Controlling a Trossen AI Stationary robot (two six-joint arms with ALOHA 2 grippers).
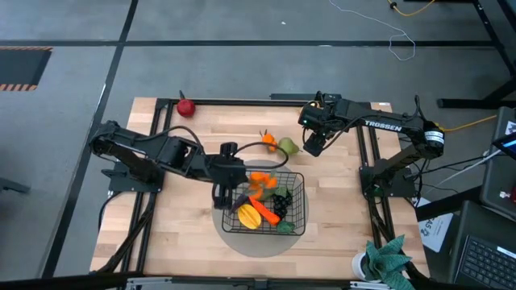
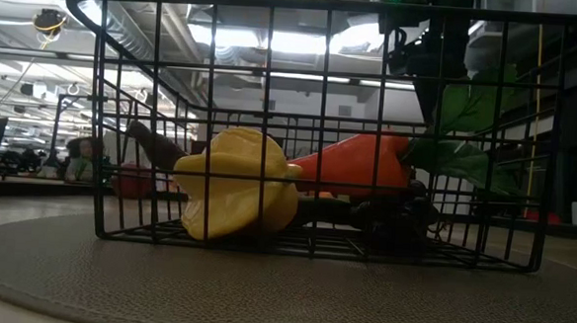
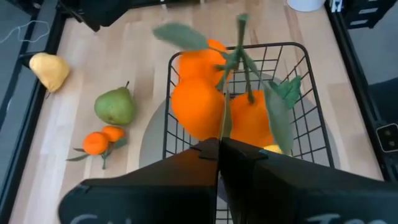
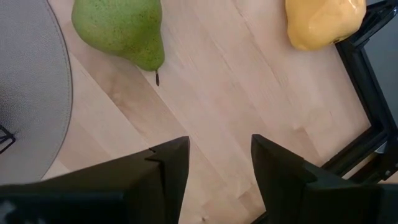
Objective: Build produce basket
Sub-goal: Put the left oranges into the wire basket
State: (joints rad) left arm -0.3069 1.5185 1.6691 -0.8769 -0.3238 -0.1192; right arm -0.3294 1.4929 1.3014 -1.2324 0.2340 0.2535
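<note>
- The black wire-grid basket point(image 1: 294, 211), roughly square with low sides, sits on a round grey mat point(image 1: 234, 240) near the front middle of the pale wooden table point(image 1: 169, 217).
- Inside it lie a yellow toy star fruit, an orange carrot point(image 2: 353, 163) with green leaves, and dark purple grapes point(image 1: 281, 199); from the low view the carrot's long axis runs level across the basket, leaves toward the picture's right.
- The left gripper point(image 3: 219, 149) hangs over the basket's rim with its fingers pressed together on the green stem of a cluster of three leafy oranges point(image 3: 198, 106), which dangles over the basket.
- On the bare wood beyond the basket: one green pear point(image 3: 115, 106), stem pointing away from the mat, one yellow pear-shaped fruit point(image 3: 51, 70) and a pair of small oranges point(image 3: 101, 139) on leaves.
- One red apple point(image 1: 186, 106) stands alone at the table's far left edge.
- The right gripper point(image 4: 219, 163) hovers over bare wood near the green pear, fingers partly open and holding nothing.
</note>
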